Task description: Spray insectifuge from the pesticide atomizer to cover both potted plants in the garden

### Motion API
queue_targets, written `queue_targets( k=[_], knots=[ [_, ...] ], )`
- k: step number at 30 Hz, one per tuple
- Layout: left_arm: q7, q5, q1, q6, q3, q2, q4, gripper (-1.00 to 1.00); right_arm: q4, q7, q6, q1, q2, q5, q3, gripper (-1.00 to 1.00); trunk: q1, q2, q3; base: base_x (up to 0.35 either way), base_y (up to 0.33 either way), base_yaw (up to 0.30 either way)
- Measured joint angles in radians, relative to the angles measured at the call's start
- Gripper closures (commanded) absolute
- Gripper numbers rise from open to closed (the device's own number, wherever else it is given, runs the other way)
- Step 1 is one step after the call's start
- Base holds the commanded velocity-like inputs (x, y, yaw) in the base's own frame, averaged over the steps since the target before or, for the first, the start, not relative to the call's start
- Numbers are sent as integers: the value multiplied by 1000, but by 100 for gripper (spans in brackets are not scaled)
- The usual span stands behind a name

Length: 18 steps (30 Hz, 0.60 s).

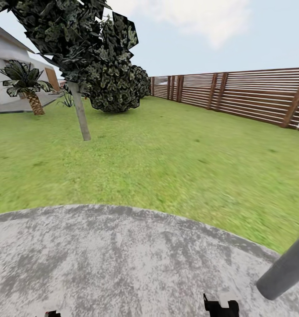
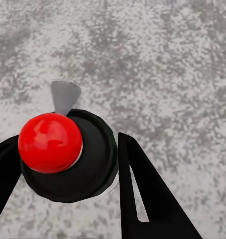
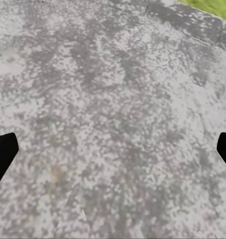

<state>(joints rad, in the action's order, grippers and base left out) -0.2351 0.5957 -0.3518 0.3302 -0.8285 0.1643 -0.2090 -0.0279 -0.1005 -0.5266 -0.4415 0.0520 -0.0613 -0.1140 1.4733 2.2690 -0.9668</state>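
1. The grey post (image 1: 285, 269) at the near right is cut off by the head view's right edge; its top lies outside the picture.
2. The right gripper (image 1: 220, 304) shows as dark tips at the bottom edge, the rest cropped.
3. In the left wrist view, the black fingers (image 2: 147, 194) run off the bottom edge, and the bottle (image 2: 80, 159) they flank hides its own body beneath its red cap.
4. The fence (image 1: 255, 94) leaves the picture at the right.
5. The house (image 1: 9, 70) at the far left is cropped by the edge and partly masked by the tree (image 1: 83, 48).
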Motion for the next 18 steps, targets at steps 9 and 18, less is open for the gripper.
queue_targets(
  k=[9,18],
  knots=[
    [0,0,0,0,-2,1,0,100,0,0,0,0,0,0,0,-100,0,0,0,337,0,278],
    [0,0,0,0,-2,2,0,100,0,0,0,0,0,0,0,-100,0,0,0,337,1,278]
  ],
)
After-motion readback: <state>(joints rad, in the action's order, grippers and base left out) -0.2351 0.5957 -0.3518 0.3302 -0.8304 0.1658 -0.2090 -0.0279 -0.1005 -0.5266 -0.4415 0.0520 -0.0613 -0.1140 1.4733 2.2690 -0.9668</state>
